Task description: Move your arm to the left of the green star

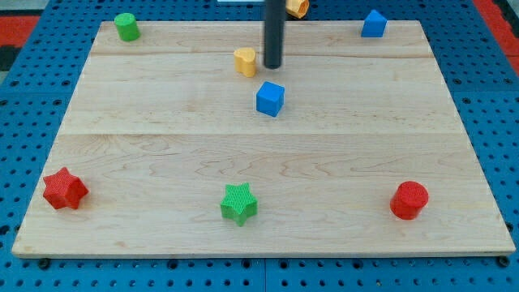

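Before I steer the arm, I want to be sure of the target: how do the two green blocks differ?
The green star has points and lies near the view's bottom edge, about mid-width; the green cylinder is round and stands in the view's top left corner. The star looks wider, though it is nearer the camera. My tip is far from both, beside the yellow block. Both greens share the same colour and ribbed surface.
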`<state>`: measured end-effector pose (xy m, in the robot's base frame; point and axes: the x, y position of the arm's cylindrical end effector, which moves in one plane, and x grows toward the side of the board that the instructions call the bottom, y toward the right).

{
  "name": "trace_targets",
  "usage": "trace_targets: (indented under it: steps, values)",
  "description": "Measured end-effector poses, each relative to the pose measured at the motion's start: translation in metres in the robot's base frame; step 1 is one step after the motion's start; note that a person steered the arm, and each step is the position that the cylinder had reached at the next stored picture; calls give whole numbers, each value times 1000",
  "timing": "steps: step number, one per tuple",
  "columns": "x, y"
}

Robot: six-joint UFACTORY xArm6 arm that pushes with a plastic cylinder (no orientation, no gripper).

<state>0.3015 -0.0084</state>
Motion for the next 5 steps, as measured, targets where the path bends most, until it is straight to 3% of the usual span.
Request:
trace_targets:
  steps: [2, 3, 5]
  values:
    - [0, -107]
    - [5, -93]
    - [107, -106]
